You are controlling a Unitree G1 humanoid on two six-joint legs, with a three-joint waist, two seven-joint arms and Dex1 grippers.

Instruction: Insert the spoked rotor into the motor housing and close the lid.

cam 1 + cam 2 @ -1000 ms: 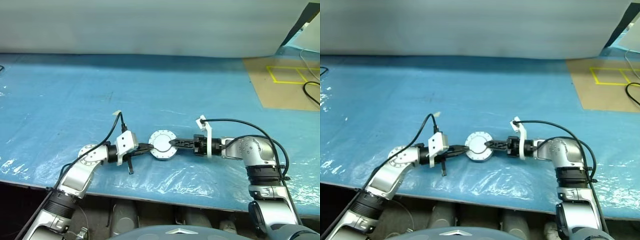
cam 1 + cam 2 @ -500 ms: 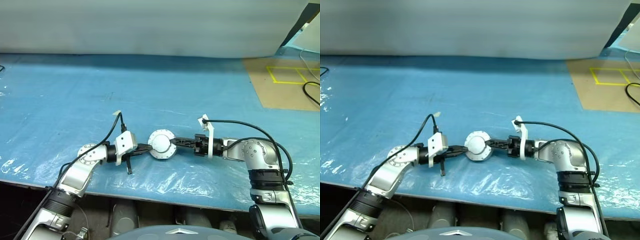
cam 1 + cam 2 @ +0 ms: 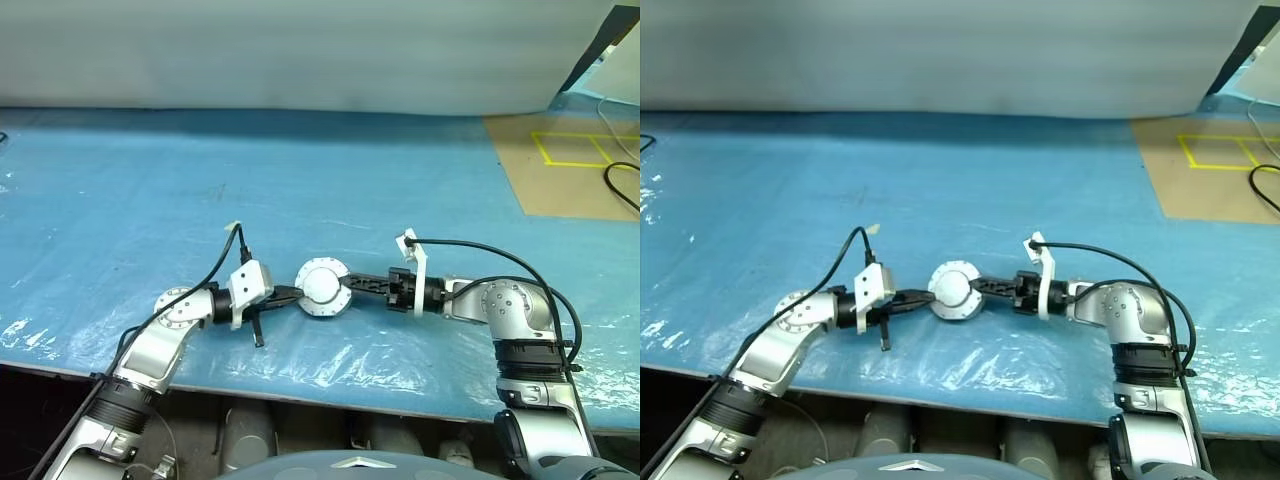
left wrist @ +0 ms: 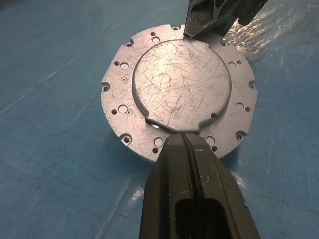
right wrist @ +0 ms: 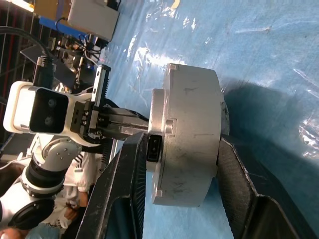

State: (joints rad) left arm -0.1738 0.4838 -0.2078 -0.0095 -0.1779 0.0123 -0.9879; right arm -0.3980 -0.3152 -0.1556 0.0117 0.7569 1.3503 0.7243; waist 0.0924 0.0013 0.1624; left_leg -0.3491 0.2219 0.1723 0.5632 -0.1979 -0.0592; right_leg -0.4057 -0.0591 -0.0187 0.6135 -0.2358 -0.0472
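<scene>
The motor housing, a short silver cylinder, is held in the air between my two grippers above the blue sheet near the table's front edge. The lid, plain scratched grey face up, lies on top of the housing. My right gripper reaches in from the right and is shut on the housing, one finger on the lid face and the other against the base. My left gripper is shut, and its tip touches the lid's rim from the left. The spoked rotor is hidden.
A wrinkled blue plastic sheet covers the table, whose front edge runs just below the arms. A brown board with yellow tape lines and a black cable lie at the back right. A pale wall stands behind the table.
</scene>
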